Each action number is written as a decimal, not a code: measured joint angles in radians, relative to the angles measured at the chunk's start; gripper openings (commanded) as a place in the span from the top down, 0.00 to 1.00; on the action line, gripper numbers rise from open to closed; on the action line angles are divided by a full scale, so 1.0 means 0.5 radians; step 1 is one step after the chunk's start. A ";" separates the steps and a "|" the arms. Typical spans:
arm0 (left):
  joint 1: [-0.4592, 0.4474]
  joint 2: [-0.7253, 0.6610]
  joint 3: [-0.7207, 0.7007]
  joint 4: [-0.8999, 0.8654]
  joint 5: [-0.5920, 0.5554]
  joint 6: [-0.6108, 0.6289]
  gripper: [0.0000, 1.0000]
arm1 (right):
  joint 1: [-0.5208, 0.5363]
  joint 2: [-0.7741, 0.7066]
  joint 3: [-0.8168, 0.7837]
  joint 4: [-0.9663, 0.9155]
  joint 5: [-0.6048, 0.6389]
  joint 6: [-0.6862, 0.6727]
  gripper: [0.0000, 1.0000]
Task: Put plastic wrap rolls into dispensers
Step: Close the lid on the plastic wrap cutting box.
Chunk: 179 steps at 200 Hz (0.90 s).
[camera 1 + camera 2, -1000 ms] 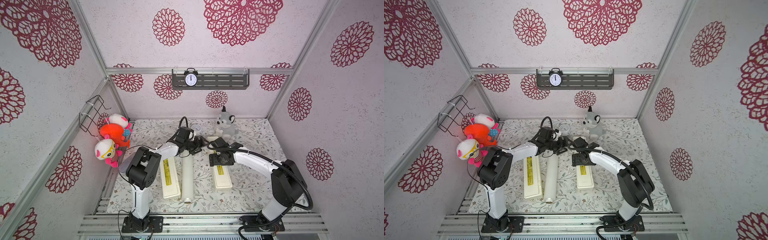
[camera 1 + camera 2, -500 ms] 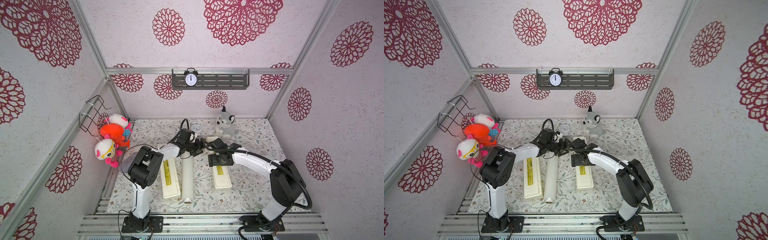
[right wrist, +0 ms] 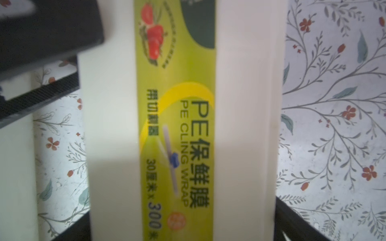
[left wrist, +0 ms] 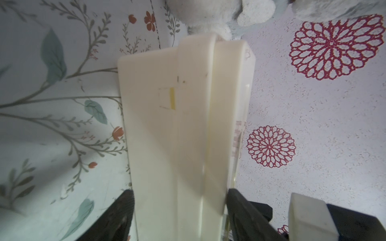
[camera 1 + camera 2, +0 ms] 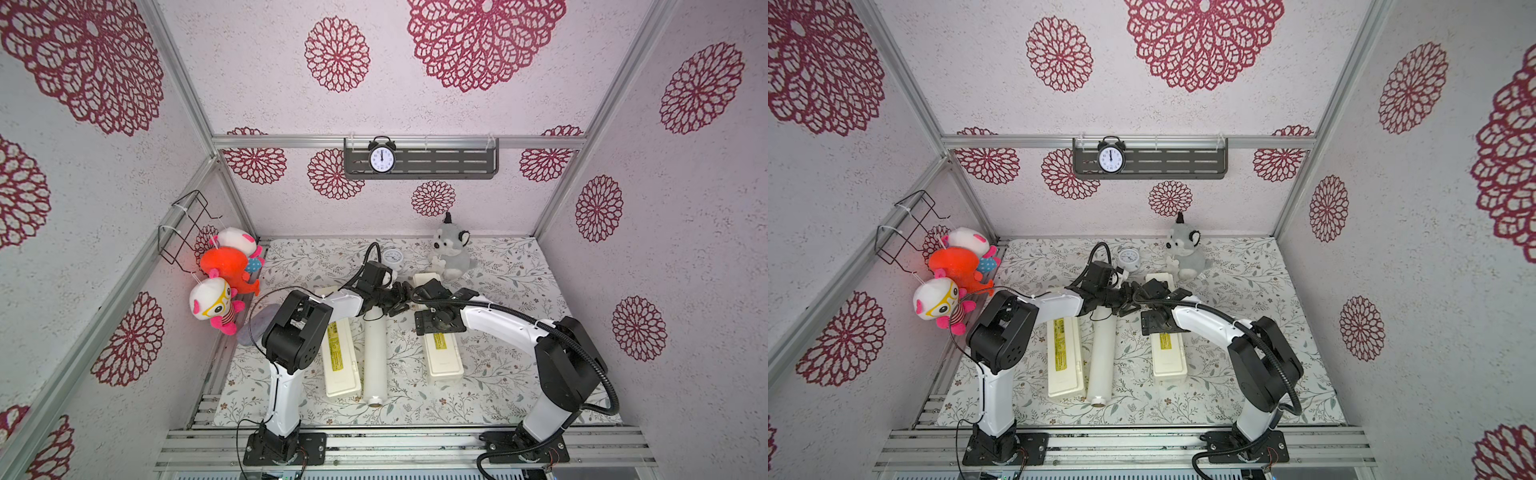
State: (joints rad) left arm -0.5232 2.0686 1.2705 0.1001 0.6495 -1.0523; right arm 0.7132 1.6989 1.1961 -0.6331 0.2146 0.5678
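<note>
- At the left we see the left dispenser (image 5: 338, 365) lying closed on the tabletop (image 5: 503, 291), lengthwise front to back and well clear of both sets of fingers. Its yellow-green label strip (image 5: 335, 349) is too small in both top views to read.
- Just beside it to the right lies one plastic wrap roll (image 5: 375, 357), parallel to it, with the hollow core showing at the near end. Its far end runs under the left arm.
- The left gripper (image 5: 400, 297) reaches across the roll to the far end of the right dispenser (image 5: 442, 361). In the left wrist view the cream box (image 4: 167, 135) runs away between the two dark fingers (image 4: 123, 210) toward the grey plush toy (image 5: 451, 253).
- Those fingers stand part-way open, one close against each long side of the box. We cannot tell whether they press on it.
- The right gripper (image 5: 426, 291) sits just beside the left one, over the same dispenser. In the right wrist view the box (image 3: 108, 125) fills the gap between its fingers (image 3: 292, 221).
- The label (image 3: 177, 125) there reads "PE CLING WRAP", with Chinese characters beside it, "30" and "300" lower down, and a picture of red vegetables.
- The right fingers are spread wide, one on each side of the box, which lies flat on the tabletop. We see no clear clamping and cannot make out any contact.
</note>
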 measured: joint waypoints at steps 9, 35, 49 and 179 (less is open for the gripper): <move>-0.004 0.000 -0.002 0.002 0.000 0.000 0.28 | 0.000 0.000 -0.004 0.000 -0.007 0.000 0.01; -0.011 0.000 -0.005 0.003 0.000 0.002 0.29 | 0.000 -0.002 -0.011 -0.002 -0.026 -0.004 0.01; -0.013 0.000 -0.005 -0.001 -0.008 0.010 0.29 | 0.000 -0.010 -0.011 -0.008 -0.040 -0.005 0.01; -0.038 0.000 -0.005 -0.001 -0.066 0.053 0.31 | -0.095 -0.306 -0.166 0.021 -0.181 -0.082 0.01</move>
State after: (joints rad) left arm -0.5423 2.0686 1.2682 0.0998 0.6163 -1.0256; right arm 0.6655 1.5459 1.1133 -0.6224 0.1242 0.5266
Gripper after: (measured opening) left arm 0.690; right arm 0.987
